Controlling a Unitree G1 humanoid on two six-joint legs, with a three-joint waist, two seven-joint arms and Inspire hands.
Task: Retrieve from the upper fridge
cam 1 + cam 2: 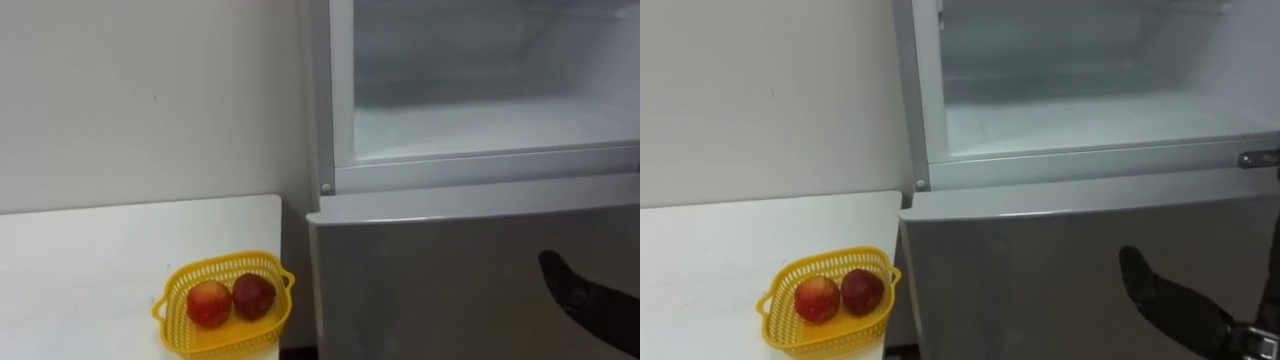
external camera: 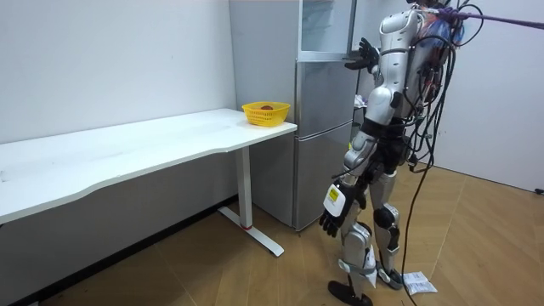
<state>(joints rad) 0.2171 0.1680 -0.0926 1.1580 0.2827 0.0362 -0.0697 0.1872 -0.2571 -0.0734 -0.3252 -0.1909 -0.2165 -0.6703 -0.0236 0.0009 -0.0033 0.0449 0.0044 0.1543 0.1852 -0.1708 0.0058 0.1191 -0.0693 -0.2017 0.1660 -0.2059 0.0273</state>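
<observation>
Counted one yellow basket point(image 1: 225, 342) holding two apples point(image 1: 209, 302) on white table point(image 1: 90, 270), just left of open upper fridge point(image 1: 480, 130). Found right hand point(image 1: 585, 305) spread, empty, before lower door point(image 1: 440, 280); left hand point(image 2: 333, 223) hanging slack, empty.

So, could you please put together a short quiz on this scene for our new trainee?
1. True or false: the upper fridge compartment is shut.
2. Where is the yellow basket? A) inside the upper compartment B) on the white table C) on the floor
3. How many red fruits lie in the basket, and does the right hand hold any?

Key:
1. False: it stands open.
2. B.
3. Two; no, the hand is open, in front of the lower door.
</observation>
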